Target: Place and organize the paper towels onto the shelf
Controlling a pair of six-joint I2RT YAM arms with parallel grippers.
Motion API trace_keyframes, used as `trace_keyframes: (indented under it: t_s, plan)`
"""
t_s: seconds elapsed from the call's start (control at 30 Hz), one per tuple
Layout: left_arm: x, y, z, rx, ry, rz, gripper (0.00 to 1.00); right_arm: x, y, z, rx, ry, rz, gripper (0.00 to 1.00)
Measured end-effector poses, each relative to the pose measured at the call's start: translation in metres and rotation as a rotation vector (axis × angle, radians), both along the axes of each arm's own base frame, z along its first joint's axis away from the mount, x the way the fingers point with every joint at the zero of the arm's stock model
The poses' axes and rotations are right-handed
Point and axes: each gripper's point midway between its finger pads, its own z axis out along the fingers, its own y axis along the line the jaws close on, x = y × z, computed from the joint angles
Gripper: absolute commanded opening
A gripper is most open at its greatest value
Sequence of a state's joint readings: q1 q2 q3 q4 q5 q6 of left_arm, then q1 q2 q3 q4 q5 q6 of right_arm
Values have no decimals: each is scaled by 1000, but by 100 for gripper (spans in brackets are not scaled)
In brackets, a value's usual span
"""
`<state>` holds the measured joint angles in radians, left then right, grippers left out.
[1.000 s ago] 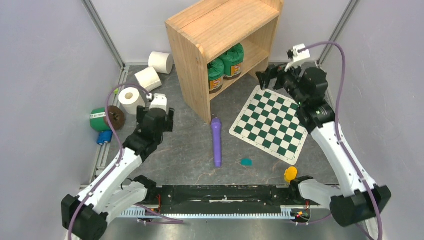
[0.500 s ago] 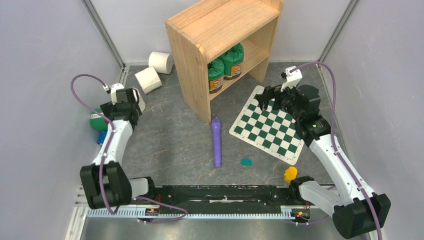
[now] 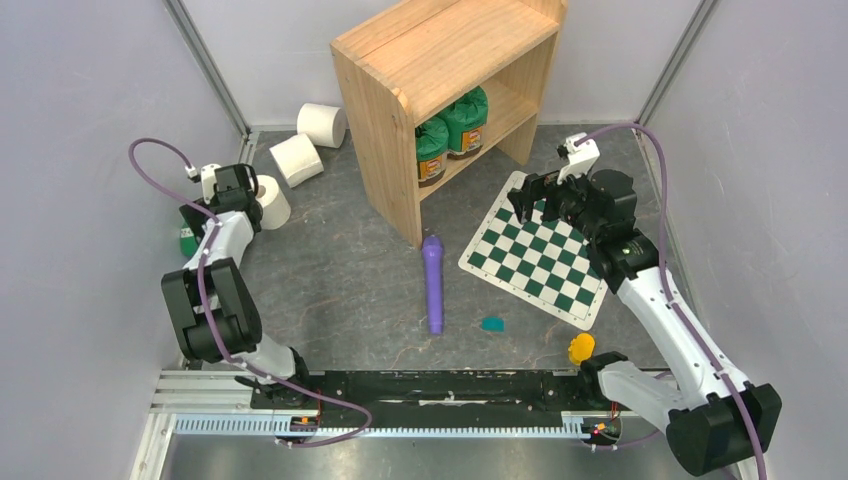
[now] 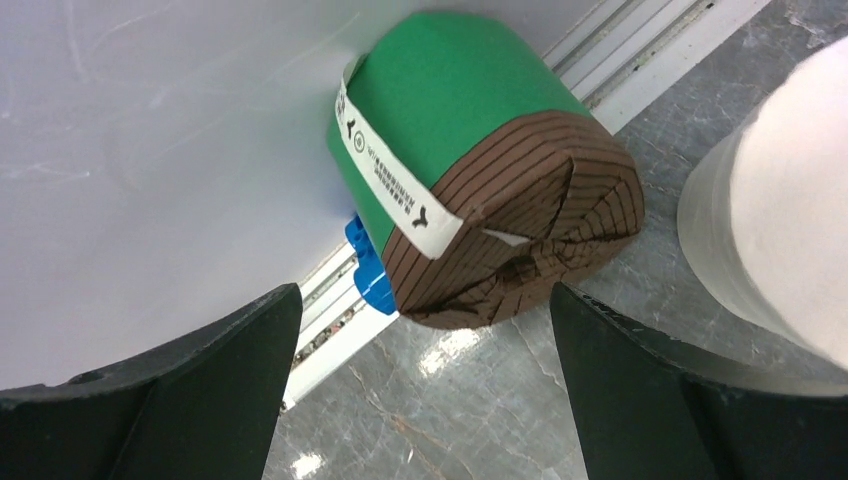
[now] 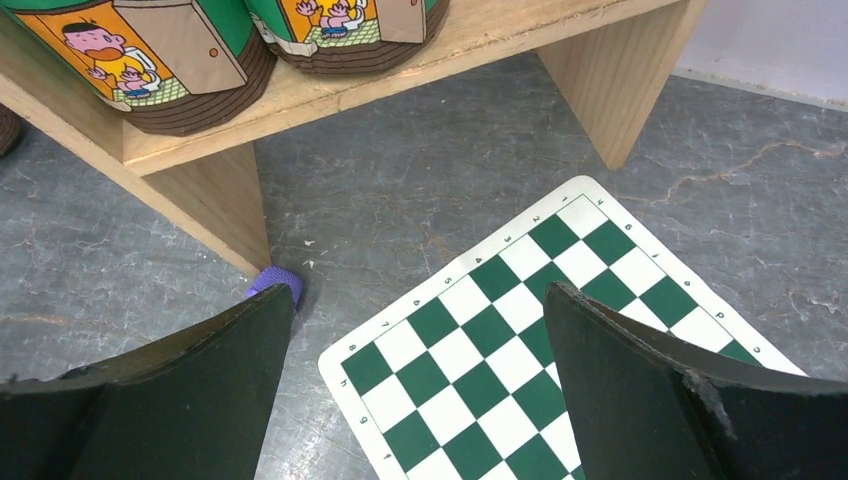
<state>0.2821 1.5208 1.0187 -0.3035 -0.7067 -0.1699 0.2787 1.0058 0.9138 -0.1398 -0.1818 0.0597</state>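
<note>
Three white paper towels lie on the floor left of the shelf: one far back, one in front of it, and the nearest partly hidden behind my left gripper. In the left wrist view that nearest roll fills the right edge. My left gripper is open and empty, pointing down at a fallen green canister by the wall. My right gripper hangs open and empty over the far corner of the checkered board, in front of the shelf's lower tier.
Two green canisters stand on the shelf's lower tier. A purple stick lies mid-floor, its tip near the shelf's side panel. A teal piece and a yellow piece lie near the front. A blue block sits by the wall rail.
My left arm has swung from mid-floor back to the left wall, beside the nearest roll. My right gripper has drawn back from the shelf and lowered over the board's corner. Both stay open.
</note>
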Motion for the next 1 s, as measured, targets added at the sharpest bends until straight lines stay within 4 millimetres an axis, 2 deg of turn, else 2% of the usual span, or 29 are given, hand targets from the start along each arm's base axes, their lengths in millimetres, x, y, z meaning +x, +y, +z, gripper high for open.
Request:
trace_keyframes:
  t_s: [0.3, 0.63, 0.8, 0.9, 1.0]
  plan:
    - [13, 17, -12, 81, 98, 1, 99, 9, 1, -8, -16, 34, -4, 98]
    - [17, 23, -33, 105, 207, -23, 92, 18, 4, -9, -25, 47, -5, 98]
    - [15, 24, -41, 111, 253, -29, 79, 22, 5, -16, -31, 69, -5, 98]
    - [14, 25, -42, 116, 266, -29, 74, 22, 5, -18, -32, 75, -5, 98]
    - [14, 25, -41, 121, 271, -31, 64, 22, 5, -18, -32, 75, -5, 98]
